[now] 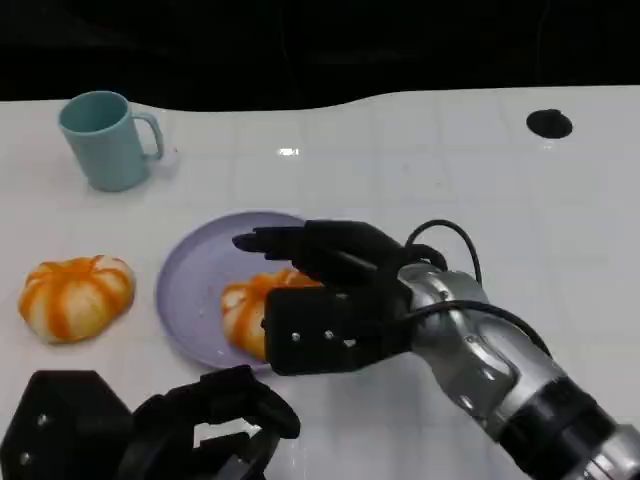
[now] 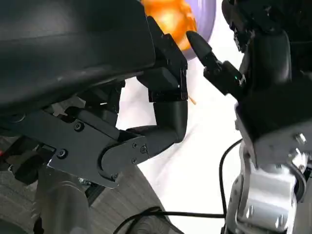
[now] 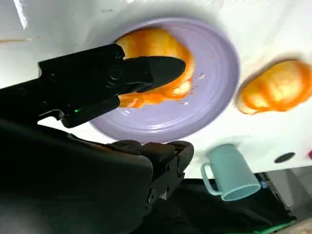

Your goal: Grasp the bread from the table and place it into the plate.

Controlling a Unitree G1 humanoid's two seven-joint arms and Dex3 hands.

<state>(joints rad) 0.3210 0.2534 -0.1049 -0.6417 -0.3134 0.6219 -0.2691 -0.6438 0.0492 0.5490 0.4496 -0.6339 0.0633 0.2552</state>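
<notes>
bread: one orange-striped bun (image 1: 243,312) lies in the purple plate (image 1: 190,270), partly under the right hand (image 1: 335,290); a second bun (image 1: 76,297) sits on the table (image 1: 420,170), just beside the plate's rim
right hand: over the plate w/ fingers stretched out across the bun in the right wrist view (whether they grip it or just hover, can't tell)
left hand: low at the table's near edge (image 1: 200,425), fingers curled in, nothing in them
handling: prob. light, soft, squashes easily; surface looks glazed, maybe a bit slick, so gentle squeeze
where to hold: across the rounded sides, fingers low near the base, thumb opposite
hidden: much of the plated bun is behind the hand; finger-to-bun contact not visible
other: teal mug (image 1: 105,140) stands well apart from the plate, at the far side
</notes>
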